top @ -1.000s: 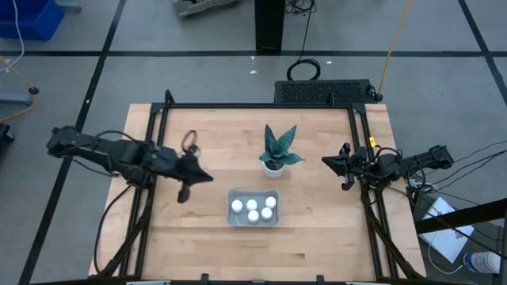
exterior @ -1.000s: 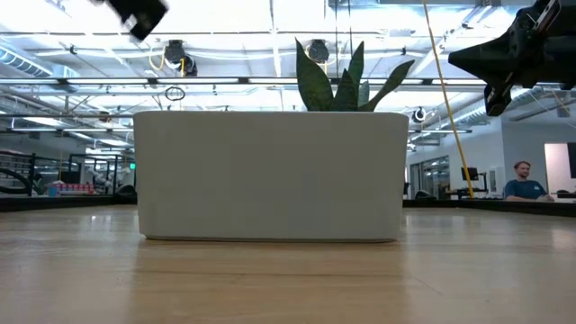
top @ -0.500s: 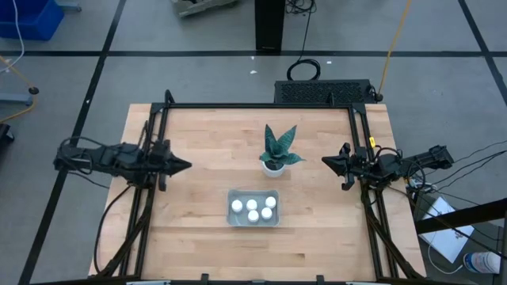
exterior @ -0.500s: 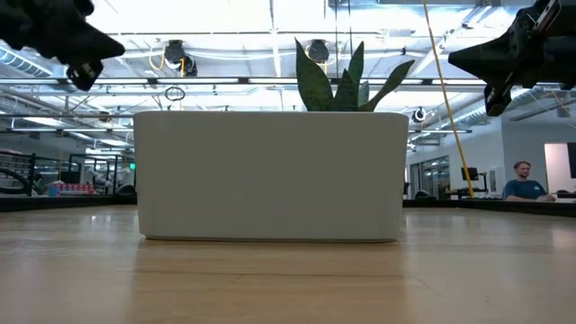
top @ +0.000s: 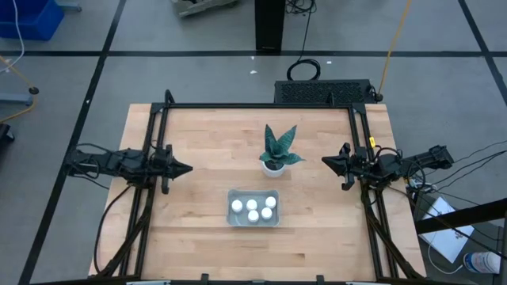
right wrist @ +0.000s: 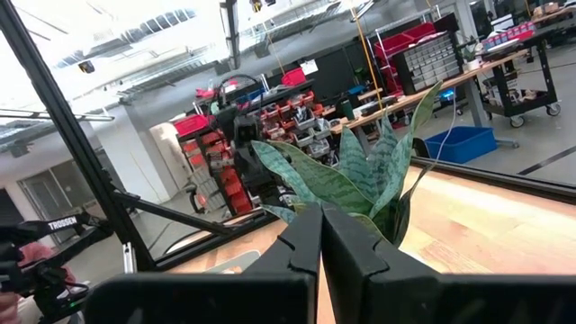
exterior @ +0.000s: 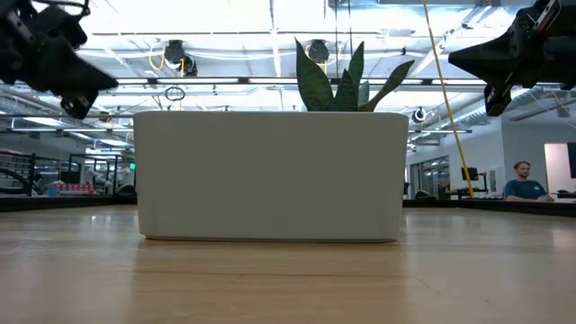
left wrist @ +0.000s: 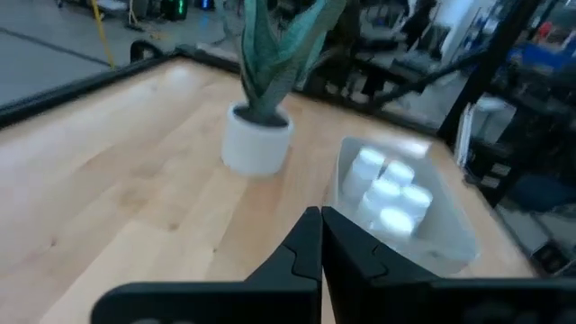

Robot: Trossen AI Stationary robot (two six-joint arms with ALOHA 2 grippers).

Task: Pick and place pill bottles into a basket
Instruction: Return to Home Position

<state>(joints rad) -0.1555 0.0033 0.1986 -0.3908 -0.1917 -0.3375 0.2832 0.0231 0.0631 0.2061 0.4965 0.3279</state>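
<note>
The light grey-blue basket [top: 253, 218] sits on the table near its front middle, with several white pill bottles [top: 253, 208] standing inside; it shows in the left wrist view [left wrist: 454, 238] with the bottles [left wrist: 389, 192], and fills the low view [exterior: 270, 175]. My left gripper [top: 187, 168] is shut and empty above the table's left side. My right gripper [top: 325, 161] is shut and empty above the table's right side, pointing at the plant.
A potted plant [top: 275, 152] in a white pot stands behind the basket, at the table's middle. Black frame rails [top: 158, 142] run along the left, right and far edges. Bare wood lies in front of and beside the basket.
My left gripper has drawn back from near the basket toward the table's left edge and come lower, turning level. The right arm, the basket and the bottles have kept still.
</note>
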